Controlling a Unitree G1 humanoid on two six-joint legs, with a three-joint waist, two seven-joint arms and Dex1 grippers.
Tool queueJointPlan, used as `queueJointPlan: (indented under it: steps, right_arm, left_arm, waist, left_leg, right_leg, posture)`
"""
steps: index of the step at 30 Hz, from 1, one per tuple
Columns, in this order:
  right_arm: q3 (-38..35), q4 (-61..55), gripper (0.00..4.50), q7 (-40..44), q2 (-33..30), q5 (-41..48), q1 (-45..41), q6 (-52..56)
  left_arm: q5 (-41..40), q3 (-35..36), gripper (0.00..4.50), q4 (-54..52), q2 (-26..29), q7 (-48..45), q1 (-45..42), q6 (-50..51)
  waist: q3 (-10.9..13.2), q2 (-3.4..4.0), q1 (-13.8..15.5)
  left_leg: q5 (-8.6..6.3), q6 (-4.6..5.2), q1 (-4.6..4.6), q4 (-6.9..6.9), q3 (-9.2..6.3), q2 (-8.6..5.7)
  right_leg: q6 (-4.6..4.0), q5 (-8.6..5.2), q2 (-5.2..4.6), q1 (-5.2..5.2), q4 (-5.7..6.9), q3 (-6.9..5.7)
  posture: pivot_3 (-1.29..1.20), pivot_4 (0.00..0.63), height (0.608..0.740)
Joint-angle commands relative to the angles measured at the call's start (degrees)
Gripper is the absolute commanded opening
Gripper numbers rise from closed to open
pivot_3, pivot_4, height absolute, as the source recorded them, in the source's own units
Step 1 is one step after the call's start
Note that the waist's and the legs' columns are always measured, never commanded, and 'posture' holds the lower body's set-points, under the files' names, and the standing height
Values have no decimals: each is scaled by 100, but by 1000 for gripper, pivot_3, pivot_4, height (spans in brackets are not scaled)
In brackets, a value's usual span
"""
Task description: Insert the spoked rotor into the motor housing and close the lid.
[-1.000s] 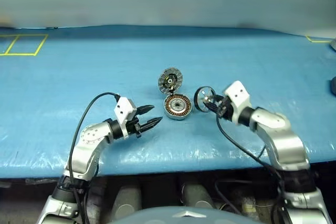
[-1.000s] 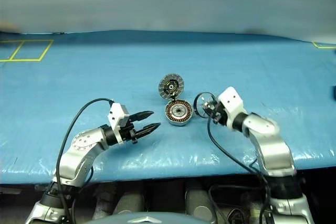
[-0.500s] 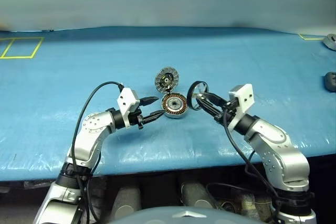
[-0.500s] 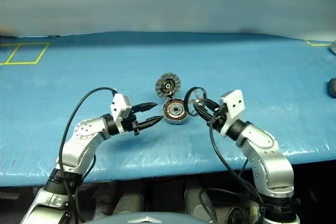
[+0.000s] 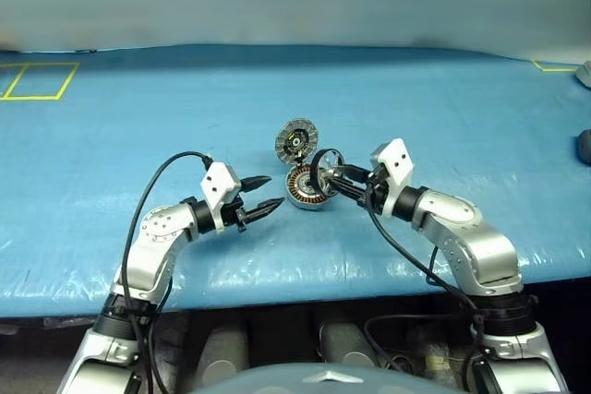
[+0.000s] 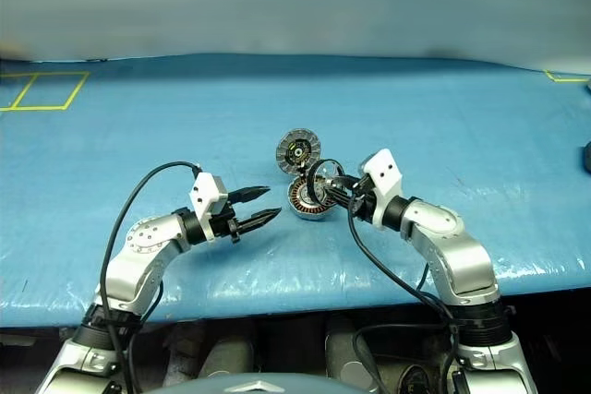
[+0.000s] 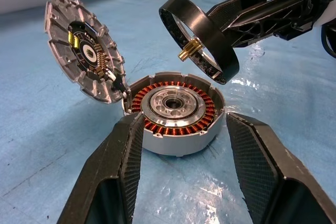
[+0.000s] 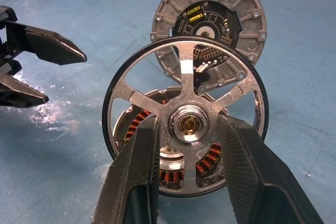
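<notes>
— Where are things, left to right?

— My left gripper [image 5: 265,197] waits parted and empty beside the copper-wound silver housing [image 7: 175,113], grey segmented lid [image 7: 85,52] upright. My right gripper [image 8: 186,129] clamps the black-rimmed spoked rotor [image 8: 186,119], tilted above.

— Next?

— Level, lower it in.

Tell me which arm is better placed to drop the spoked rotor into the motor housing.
The right. Its gripper already holds the spoked rotor tilted just above the motor housing, whose lid stands open. The left gripper waits beside the housing with open, empty jaws.
</notes>
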Motion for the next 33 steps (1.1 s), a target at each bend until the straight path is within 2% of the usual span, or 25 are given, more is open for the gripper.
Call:
queueJointPlan:
  steps: [1, 14, 28, 33]
  right_arm:
    - [111, -93, 1308, 106, -47, -24, -158, -166]
    - [362, 424, 1308, 156, -139, -354, -515, -282]
    - [653, 498, 1308, 259, -231, -682, -506, -429]
    - [727, 485, 2997, 369, -356, -747, -506, -406]
  left_arm:
    - [-44, 76, 2662, -240, 22, 30, 2, -52]
    - [-37, 15, 2662, -250, 0, 32, 25, -39]
    - [-35, 17, 2662, -258, 3, 43, 38, -21]
    - [-39, 9, 2662, -252, 0, 32, 33, -13]
  waist:
    - [0, 0, -3]
    - [0, 0, 0]
    - [-1, 0, -11]
    - [0, 0, -7]
  left_leg:
    - [0, 0, 0, 2, 0, 0]
    - [0, 0, 0, 3, 0, -1]
    - [0, 0, 6, 5, 0, 0]
    - [0, 0, 6, 6, 1, -1]
  right_leg:
    - [0, 0, 0, 0, 0, 0]
    - [0, 1, -1, 1, 0, 0]
    - [0, 1, 0, 6, 1, 0]
    - [0, 1, -2, 7, 1, 1]
  posture:
    - [0, 150, 740]
    - [0, 150, 740]
    - [0, 150, 740]
    - [0, 150, 740]
